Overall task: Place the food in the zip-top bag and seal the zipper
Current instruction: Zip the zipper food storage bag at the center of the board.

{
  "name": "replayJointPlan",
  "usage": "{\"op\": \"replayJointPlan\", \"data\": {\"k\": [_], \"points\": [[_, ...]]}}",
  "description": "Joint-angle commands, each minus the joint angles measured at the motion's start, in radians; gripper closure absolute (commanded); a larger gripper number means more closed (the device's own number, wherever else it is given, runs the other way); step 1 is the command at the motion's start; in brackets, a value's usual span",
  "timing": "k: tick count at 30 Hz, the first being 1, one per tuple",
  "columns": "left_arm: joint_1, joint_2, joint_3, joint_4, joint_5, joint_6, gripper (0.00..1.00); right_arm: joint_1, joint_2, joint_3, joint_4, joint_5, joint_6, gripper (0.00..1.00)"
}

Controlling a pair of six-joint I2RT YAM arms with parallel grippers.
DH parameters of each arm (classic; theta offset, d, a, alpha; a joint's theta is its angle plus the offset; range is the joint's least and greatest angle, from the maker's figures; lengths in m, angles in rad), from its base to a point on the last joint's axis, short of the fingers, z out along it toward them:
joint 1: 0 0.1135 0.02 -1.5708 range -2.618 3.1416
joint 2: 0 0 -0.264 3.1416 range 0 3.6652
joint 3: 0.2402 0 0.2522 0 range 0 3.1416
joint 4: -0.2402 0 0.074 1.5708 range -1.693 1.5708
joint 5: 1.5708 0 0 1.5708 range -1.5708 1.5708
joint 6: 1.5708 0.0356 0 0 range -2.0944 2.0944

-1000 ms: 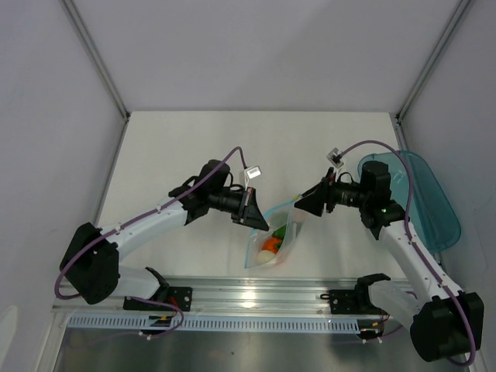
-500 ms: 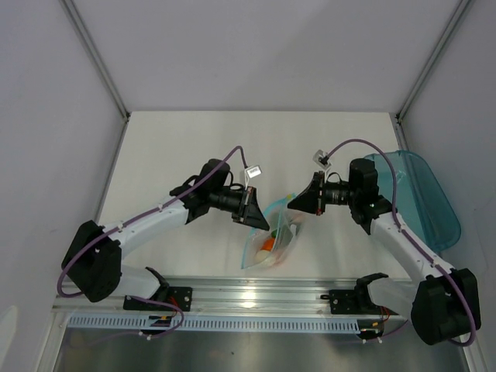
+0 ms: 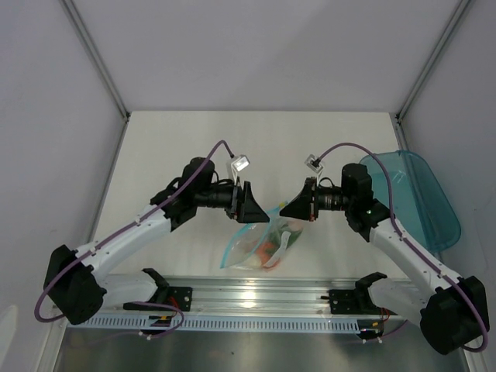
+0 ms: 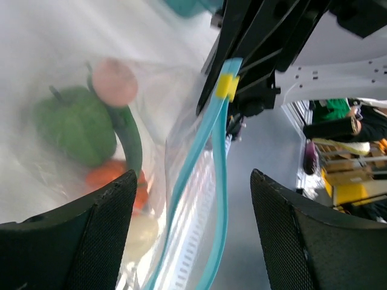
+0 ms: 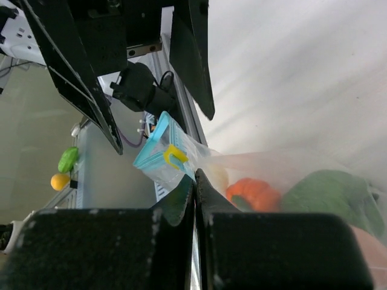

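Clear plastic is hanging between our arms: our right gripper (image 3: pixel 293 209) is pinching the bag (image 3: pixel 260 246) by its teal zipper (image 4: pixel 211 157), our left gripper (image 3: pixel 249 205) is standing spread beside it, food (image 4: pixel 75 124) sitting inside.

Teal zipper (image 4: pixel 208 181), possibly pinkish egg (image 4: pixel 115 81)

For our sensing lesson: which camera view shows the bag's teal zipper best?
Left wrist: a long stretch of the zipper runs through mid-frame, with its yellow slider clear. The right wrist view shows only a short corner of it with the slider. The top external view shows it plainly but small.
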Motion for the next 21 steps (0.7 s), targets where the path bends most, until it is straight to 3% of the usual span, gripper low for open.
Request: {"op": "replayJointPlan", "data": {"k": [1,9,14,19,20,21], "points": [[-0.007,-0.058,0.028,0.084,-0.076,0.034,0.21,0.03,-0.047,0.03,-0.026,0.083,0.076,1.0],[-0.176,-0.043,0.11,-0.022,-0.344,0.213,0.16,0.051,-0.085,0.047,-0.063,0.172,0.299,1.0],[-0.222,-0.028,0.097,-0.025,-0.406,0.232,0.18,0.051,-0.098,0.06,-0.063,0.17,0.379,1.0],[-0.22,-0.025,0.081,-0.039,-0.407,0.244,0.34,0.053,-0.102,0.052,-0.059,0.166,0.435,1.0],[-0.22,-0.022,0.089,-0.058,-0.41,0.245,0.39,0.053,-0.108,0.05,-0.053,0.158,0.435,1.0],[-0.22,-0.018,0.09,-0.068,-0.412,0.247,0.51,0.053,-0.11,0.046,-0.053,0.157,0.436,1.0]]}}
